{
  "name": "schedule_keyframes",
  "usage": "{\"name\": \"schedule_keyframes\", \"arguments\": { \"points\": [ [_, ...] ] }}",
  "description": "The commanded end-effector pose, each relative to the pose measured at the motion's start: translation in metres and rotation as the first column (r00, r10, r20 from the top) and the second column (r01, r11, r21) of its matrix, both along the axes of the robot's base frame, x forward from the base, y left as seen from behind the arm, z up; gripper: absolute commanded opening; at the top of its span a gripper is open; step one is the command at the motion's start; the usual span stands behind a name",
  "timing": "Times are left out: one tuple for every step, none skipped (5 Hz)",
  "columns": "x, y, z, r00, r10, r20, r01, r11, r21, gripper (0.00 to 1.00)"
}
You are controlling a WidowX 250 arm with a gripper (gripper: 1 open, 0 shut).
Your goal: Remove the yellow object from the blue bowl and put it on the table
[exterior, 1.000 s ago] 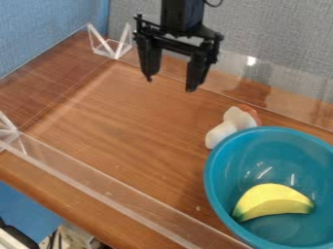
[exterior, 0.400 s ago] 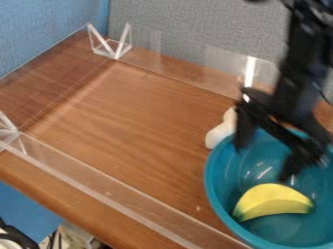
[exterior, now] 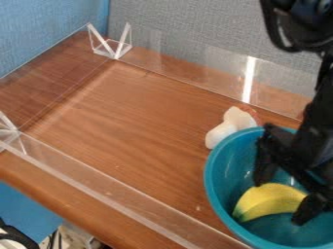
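Observation:
The yellow object (exterior: 271, 202), a short curved banana shape, lies on the inside of the blue bowl (exterior: 232, 173) at the lower right of the table (exterior: 117, 117). My gripper (exterior: 289, 192) reaches down into the bowl from the upper right. It is open, with one dark finger (exterior: 267, 162) at the banana's upper left and the other at its right end. The fingers straddle the banana without closing on it.
A white lumpy object (exterior: 229, 126) rests on the table against the bowl's upper-left rim. Low clear acrylic walls (exterior: 92, 180) run along the table's edges, with a wire bracket (exterior: 109, 43) at the far corner.
The gripper has travelled from the back of the table over to the right and down into the bowl, ending with its open fingers on either side of the banana.

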State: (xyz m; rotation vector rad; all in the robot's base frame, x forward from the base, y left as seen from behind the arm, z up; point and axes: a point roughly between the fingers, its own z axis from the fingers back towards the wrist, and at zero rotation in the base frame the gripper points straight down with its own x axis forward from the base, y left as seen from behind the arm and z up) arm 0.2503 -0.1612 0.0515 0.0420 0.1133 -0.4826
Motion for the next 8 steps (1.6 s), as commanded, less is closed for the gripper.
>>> {"name": "schedule_keyframes", "arguments": {
  "points": [
    [0.002, 0.0, 0.003, 0.999, -0.016, 0.041, 0.017, 1.0, -0.023, 1.0],
    [0.005, 0.004, -0.002, 0.999, -0.017, 0.048, 0.018, 0.999, -0.028, 1.0],
    [0.008, 0.008, -0.004, 0.998, -0.023, 0.059, 0.025, 0.999, -0.031, 1.0],
    [0.009, 0.011, -0.003, 0.997, -0.031, 0.071, 0.033, 0.999, -0.032, 1.0],
    [0.01, 0.012, -0.002, 0.996, -0.037, 0.085, 0.039, 0.999, -0.031, 0.0],
    [0.009, 0.013, 0.006, 0.994, -0.032, 0.106, 0.035, 0.999, -0.027, 0.0],
    [0.008, 0.013, 0.016, 0.991, -0.029, 0.132, 0.033, 0.999, -0.026, 0.0],
    [0.005, 0.01, 0.03, 0.987, -0.025, 0.16, 0.029, 0.999, -0.026, 0.0]
  ]
}}
